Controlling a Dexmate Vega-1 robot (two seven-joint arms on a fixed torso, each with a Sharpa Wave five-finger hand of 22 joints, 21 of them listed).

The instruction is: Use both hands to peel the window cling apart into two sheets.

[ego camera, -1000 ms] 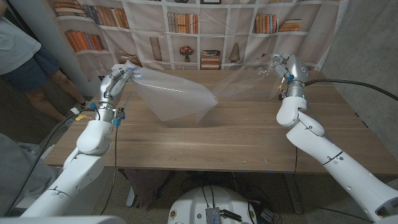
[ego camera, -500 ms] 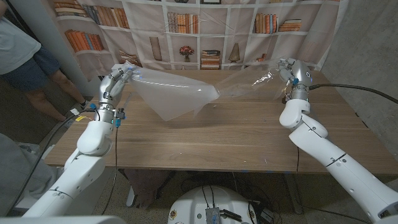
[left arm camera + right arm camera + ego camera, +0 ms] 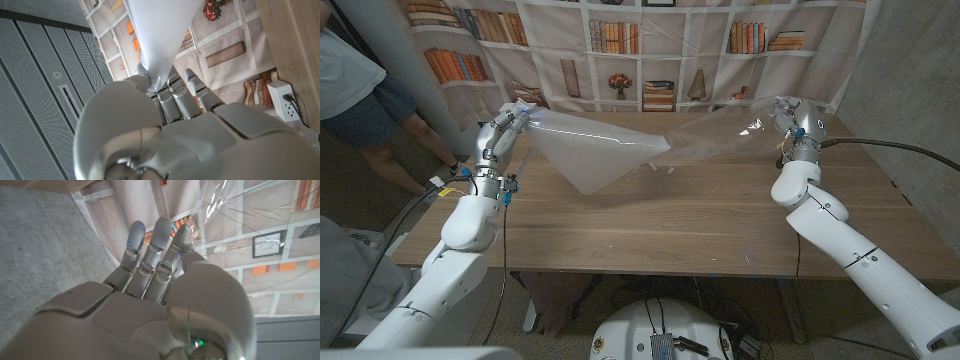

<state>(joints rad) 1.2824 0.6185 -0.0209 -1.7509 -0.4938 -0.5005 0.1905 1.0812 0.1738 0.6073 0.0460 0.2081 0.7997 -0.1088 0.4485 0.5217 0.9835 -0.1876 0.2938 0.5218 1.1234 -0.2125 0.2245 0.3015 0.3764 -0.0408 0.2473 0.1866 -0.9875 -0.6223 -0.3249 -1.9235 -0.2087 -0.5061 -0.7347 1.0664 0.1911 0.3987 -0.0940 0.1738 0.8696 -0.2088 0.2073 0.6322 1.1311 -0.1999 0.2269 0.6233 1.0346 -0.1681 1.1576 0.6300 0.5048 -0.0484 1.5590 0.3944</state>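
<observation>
The window cling hangs stretched above the table between my two raised hands. Its frosted white sheet [image 3: 595, 150] runs from my left hand [image 3: 510, 122], which pinches its corner at the far left. The clear sheet [image 3: 715, 135] reaches to my right hand [image 3: 786, 112], which pinches its crinkled end at the far right. The two sheets still meet near the middle [image 3: 660, 150]. In the left wrist view the white sheet [image 3: 160, 35] rises from the fingers [image 3: 172, 95]. Crinkled clear film [image 3: 220, 210] shows beside the fingers [image 3: 157, 245] in the right wrist view.
The wooden table [image 3: 670, 230] lies below the cling. A bookshelf-print backdrop [image 3: 650, 50] hangs behind it. A person [image 3: 360, 90] stands at the far left, beside the table. A black cable [image 3: 900, 145] runs off to the right.
The hands have pulled further apart and the cling has drawn taut. The seam where the sheets meet is still off the table and the white sheet's hanging part looks about the same.
</observation>
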